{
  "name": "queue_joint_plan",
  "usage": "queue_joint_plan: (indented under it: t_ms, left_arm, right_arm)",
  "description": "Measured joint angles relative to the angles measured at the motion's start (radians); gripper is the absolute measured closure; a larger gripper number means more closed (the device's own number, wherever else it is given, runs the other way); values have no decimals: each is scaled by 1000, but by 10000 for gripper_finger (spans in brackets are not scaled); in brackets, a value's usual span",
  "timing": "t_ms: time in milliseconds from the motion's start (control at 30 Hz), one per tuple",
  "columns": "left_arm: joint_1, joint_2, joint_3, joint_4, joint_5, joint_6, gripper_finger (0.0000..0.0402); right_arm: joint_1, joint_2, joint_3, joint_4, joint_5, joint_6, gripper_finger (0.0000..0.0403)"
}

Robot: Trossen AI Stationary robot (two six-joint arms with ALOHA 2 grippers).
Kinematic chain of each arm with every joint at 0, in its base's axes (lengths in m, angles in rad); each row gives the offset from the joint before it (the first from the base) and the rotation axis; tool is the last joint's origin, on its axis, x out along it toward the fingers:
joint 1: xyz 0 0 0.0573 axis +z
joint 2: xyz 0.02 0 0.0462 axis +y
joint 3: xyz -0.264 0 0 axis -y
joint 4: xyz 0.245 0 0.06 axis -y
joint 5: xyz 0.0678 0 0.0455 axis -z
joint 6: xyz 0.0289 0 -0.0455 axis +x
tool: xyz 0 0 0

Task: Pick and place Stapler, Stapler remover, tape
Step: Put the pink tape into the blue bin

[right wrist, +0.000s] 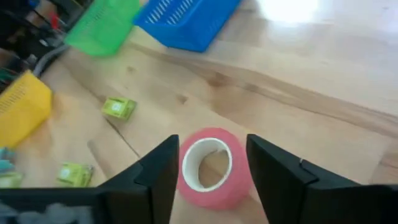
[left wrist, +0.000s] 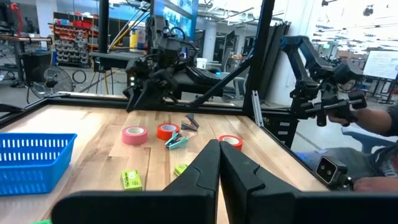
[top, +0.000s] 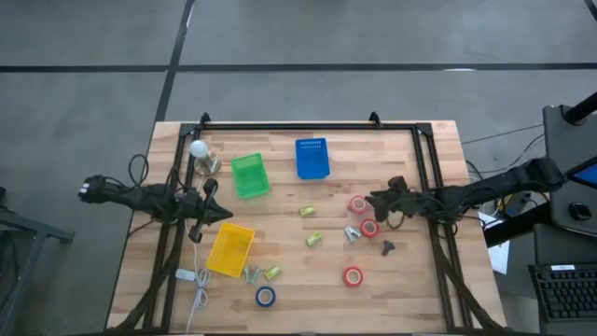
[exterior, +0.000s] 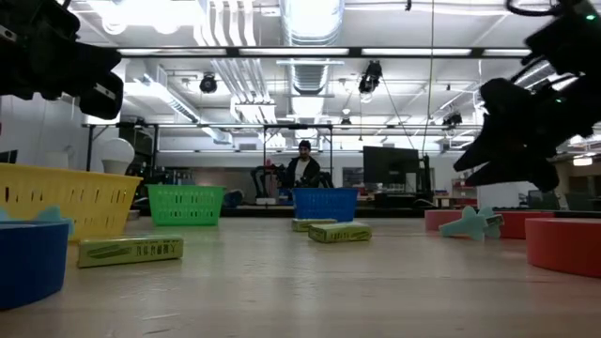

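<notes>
Right gripper [right wrist: 211, 171] — fingers [right wrist: 158, 177] apart, hovering above a red tape roll [right wrist: 214, 168] that lies flat on the desk [right wrist: 323, 81]; the pads do not touch the roll. From above, this gripper sits over the right half of the desk, at the upper red roll.

Left gripper [left wrist: 219, 180] — fingers together, nothing between them, hovering at the desk's left edge just above the yellow bin [top: 230, 249].

Tape, remaining: second red roll [top: 369, 228] just below the first; third red roll [top: 353, 275] nearer the front edge; blue roll [top: 266, 297] at the front, left of centre.

Hard to make out: a small pale-teal piece [top: 352, 233] beside the two upper red rolls and a dark piece [top: 389, 246] to their right — neither can be identified. Yellow-green boxes [top: 313, 240] lie scattered mid-desk, labels unreadable. In the low view both arms are cut off by the picture's edge.

Surface: pale wooden planks in a black frame.

Bins: green bin [top: 249, 175] and blue bin [top: 312, 158] toward the back. A white bulb-shaped lamp [top: 200, 149] stands at the back left.

Room: a workshop with ceiling lights and monitors; a person [exterior: 304, 167] sits far behind the blue bin.
</notes>
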Motion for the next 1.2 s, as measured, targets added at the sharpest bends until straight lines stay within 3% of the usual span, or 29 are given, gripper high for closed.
queue_joint_plan:
  t_ms: [300, 667, 1200]
  left_arm:
    - [0, 0, 0, 0, -1, 0, 387]
    - [0, 0, 0, 0, -4, 0, 387]
    - [0, 0, 0, 0, -3, 0, 387]
  right_arm:
    - [-96, 203, 167, -88, -47, -74, 201]
    - [-136, 386, 227, -108, -110, -46, 209]
    - [-135, 521, 319, -271, -160, -76, 244]
